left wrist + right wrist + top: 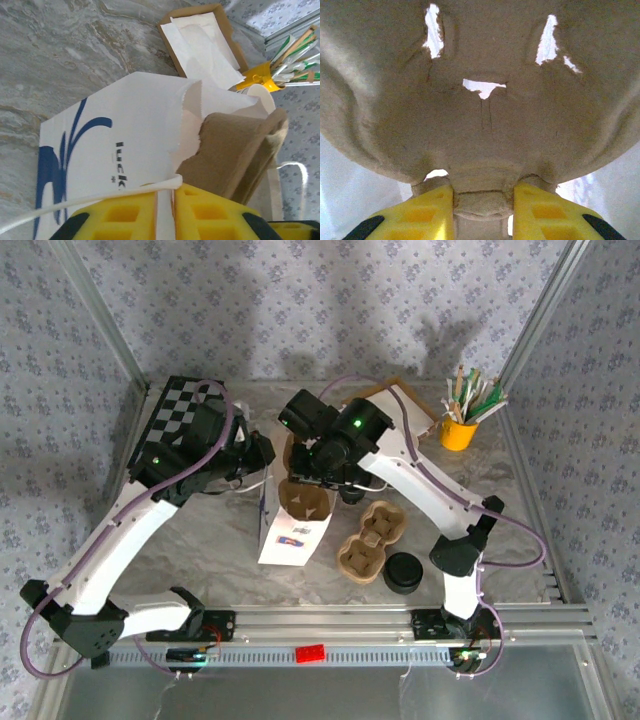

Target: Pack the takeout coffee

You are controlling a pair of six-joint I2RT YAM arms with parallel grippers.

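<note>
Seen from above, a white paper bag stands upright in the middle of the table. The left gripper is at the left side of the bag's mouth. The right gripper holds a cardboard cup tray at the opening.

In the left wrist view, yellow fingers are nearly together and pinch the bag's edge. The tray sits in the mouth.

In the right wrist view, fingers pinch the tray's narrow middle.

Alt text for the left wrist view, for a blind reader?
The left gripper pinches the edge of a white paper bag with blue print, standing upright on a marbled table, while a brown pulp cup carrier sits at its open mouth. Behind stand a cardboard box of napkins and a yellow cup of stirrers.
</note>
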